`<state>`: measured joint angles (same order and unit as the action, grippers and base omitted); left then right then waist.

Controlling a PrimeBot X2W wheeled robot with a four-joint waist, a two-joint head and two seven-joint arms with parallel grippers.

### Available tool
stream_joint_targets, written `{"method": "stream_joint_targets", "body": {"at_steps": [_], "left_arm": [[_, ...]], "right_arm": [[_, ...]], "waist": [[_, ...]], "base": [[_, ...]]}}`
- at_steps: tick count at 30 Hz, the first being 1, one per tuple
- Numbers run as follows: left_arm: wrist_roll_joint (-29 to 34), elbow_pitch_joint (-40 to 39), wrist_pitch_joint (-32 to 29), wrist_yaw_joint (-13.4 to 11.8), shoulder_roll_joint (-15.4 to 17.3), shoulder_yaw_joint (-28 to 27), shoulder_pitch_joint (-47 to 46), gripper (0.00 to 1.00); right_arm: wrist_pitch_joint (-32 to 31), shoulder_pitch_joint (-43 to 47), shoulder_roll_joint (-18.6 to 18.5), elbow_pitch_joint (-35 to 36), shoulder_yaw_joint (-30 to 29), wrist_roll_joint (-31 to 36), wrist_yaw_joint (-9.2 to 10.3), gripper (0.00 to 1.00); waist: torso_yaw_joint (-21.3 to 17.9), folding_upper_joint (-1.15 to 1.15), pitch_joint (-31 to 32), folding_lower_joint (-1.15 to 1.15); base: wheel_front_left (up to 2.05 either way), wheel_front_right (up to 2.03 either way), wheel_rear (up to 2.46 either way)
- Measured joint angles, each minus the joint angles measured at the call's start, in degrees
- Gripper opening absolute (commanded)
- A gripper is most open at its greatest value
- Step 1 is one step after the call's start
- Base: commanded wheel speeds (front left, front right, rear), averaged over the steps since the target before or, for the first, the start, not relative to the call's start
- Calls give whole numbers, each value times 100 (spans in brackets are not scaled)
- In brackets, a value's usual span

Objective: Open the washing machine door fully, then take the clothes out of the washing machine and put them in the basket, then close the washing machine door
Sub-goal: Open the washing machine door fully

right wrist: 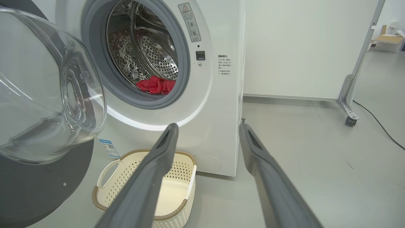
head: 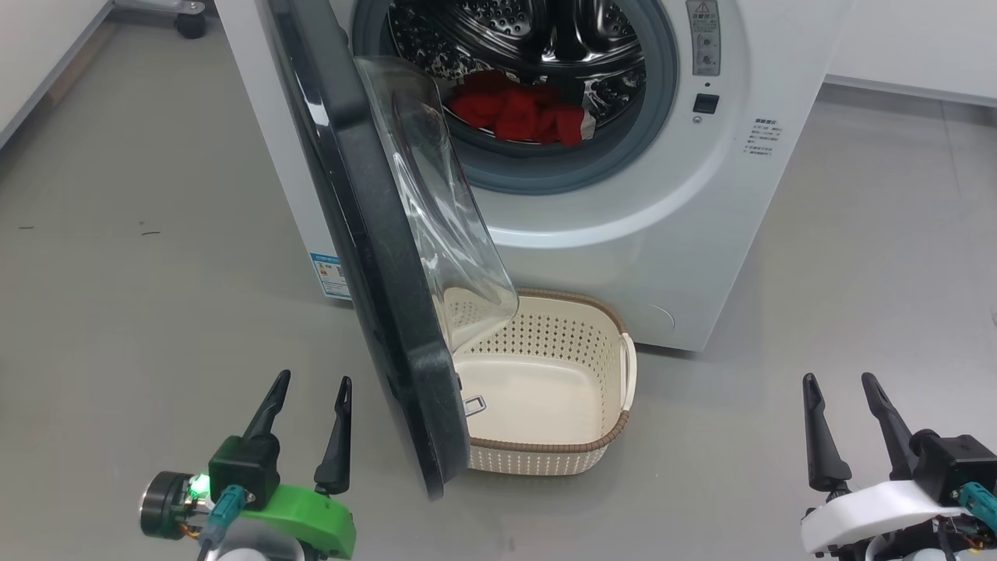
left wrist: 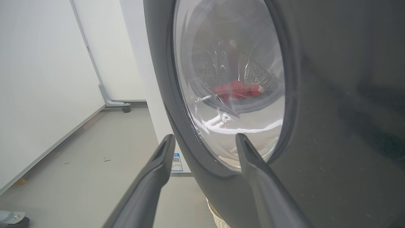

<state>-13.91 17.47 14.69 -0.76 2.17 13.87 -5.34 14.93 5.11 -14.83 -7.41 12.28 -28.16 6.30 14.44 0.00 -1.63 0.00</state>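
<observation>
Our left end effector (head: 315, 378) and right end effector (head: 838, 377) wait wide, bottom corners, to push the black-rimmed round glass door (head: 366, 257).

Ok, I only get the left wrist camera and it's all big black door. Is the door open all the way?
Observer: Probably not. In the head view the washing machine door sticks out roughly straight from the front, edge-on toward the robot.
Operator: Where's the basket?
Observer: The basket stands right in front of the washing machine, beside the door.
Operator: Anything in it?
Observer: No. Its cream bottom is bare, and the red clothes lie inside the machine.
</observation>
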Motion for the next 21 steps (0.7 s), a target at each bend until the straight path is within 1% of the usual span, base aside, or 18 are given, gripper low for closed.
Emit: {"method": "stream_joint_targets", "body": {"at_steps": [6, 20, 21], "left_arm": [[0, 11, 0, 5, 0, 2, 7, 100], [42, 37, 0, 9, 0, -24, 8, 100], [43, 38, 0, 11, 0, -24, 8, 83]], "right_arm": [[0, 48, 88, 102, -56, 144, 34, 100], [0, 262, 313, 263, -233, 422, 35, 100], [0, 265, 328, 272, -238, 432, 35, 100]], "waist": [[-19, 0, 14, 0], [-48, 0, 19, 0], [-50, 0, 18, 0]], "base": [[0, 0, 0], [0, 0, 0], [0, 0, 0]]}}
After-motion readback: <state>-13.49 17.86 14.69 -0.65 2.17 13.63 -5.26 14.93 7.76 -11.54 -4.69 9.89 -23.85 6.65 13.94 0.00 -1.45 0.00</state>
